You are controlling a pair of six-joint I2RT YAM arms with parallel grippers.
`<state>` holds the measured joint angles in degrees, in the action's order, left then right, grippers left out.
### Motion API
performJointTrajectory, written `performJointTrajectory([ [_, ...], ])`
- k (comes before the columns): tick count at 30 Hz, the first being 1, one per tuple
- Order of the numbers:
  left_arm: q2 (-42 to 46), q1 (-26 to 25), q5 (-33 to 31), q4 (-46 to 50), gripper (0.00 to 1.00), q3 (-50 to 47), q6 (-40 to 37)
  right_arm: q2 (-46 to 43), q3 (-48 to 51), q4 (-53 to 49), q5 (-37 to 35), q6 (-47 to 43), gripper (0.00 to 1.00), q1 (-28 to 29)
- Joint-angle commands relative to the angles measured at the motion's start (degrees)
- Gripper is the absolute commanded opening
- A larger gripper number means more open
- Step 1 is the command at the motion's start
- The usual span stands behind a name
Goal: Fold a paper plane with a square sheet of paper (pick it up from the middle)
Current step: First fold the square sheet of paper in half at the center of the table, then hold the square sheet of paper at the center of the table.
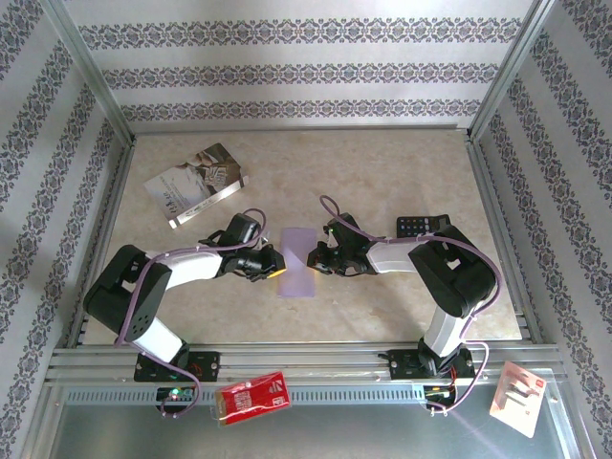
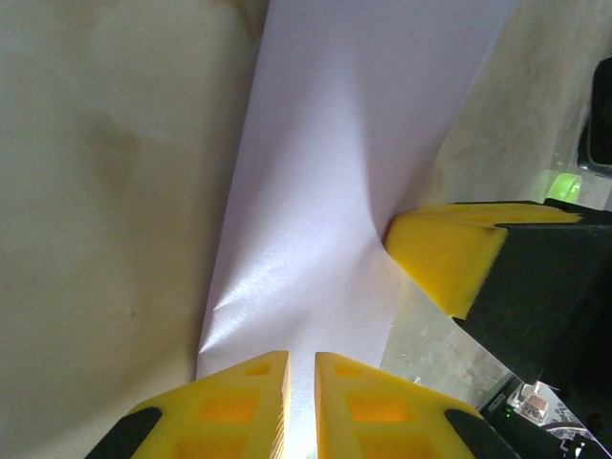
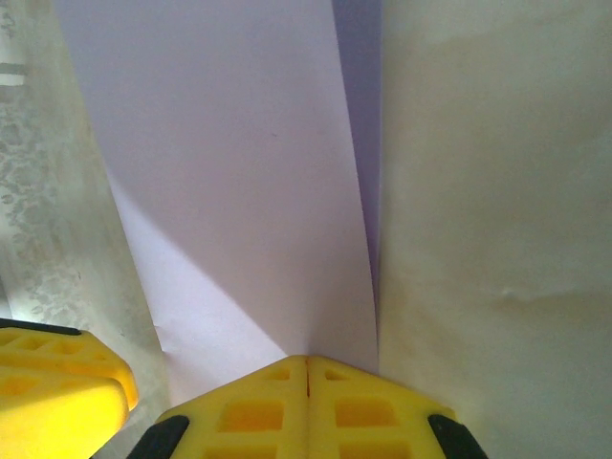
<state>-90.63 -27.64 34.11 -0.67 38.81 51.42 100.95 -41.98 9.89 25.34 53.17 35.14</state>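
Sheet (image 1: 298, 263) runs 12 to 6; left gripper (image 2: 301, 402) is over its 9 o'clock edge, while right gripper (image 3: 308, 382), clenched, presses its 3 o'clock edge.

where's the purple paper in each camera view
top external: purple paper lies at the middle of the beige table.
left wrist: purple paper runs from top centre down to the bottom edge.
right wrist: purple paper spans top left to bottom centre.
shared landmark: the beige table, left of the paper in left wrist, right of it in right wrist.
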Motion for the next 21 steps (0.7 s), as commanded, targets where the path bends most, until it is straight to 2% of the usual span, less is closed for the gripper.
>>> performJointTrajectory([
  [1, -2.62, 0.15, 0.47, -0.44, 0.13, 1.34, -0.26, 3.92, 4.45, -16.65, -10.11, -1.75, 0.00, -0.42],
  [10, -5.70, 0.21, -0.61, -0.83, 0.11, -0.47, -1.18, 3.81, 4.53, -16.83, -10.05, -2.00, 0.00, -0.51],
  [16, -2.46, 0.20, 1.51, -4.42, 0.14, -1.30, 1.37, 3.89, 4.18, -16.93, -10.01, -2.19, 0.00, -0.57],
  [21, -0.84, 0.21, 0.46, -4.43, 0.14, -1.30, 1.98, 4.09, 4.01, -17.06, -9.97, -2.42, 0.00, -0.59],
])
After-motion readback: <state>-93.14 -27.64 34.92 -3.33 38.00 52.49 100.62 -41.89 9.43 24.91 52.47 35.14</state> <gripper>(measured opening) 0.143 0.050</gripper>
